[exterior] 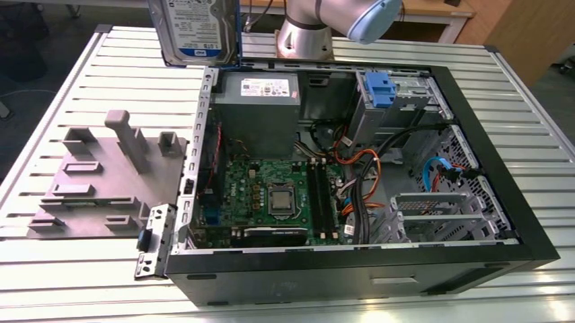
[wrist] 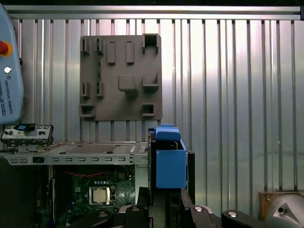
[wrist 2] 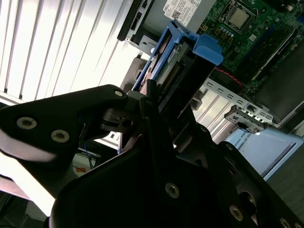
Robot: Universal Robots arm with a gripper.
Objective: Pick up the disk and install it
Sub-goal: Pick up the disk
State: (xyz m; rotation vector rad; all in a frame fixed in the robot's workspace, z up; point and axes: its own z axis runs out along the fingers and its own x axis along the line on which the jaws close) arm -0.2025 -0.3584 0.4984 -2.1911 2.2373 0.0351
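Disk (exterior: 192,30) hangs upright in the air over the far rim of the open computer case (exterior: 508,195), just above the power-supply box (exterior: 256,101) and on the exterior view's left of the arm (exterior: 310,27); in the first wrist view its blue side rail (wrist: 170,167) faces the camera; the pincer (wrist 2: 166,107) is clamped on the disk, one black finger at each side; a grey fixture plate (exterior: 90,182) lies on the slatted worktop (exterior: 54,101) beside the case.
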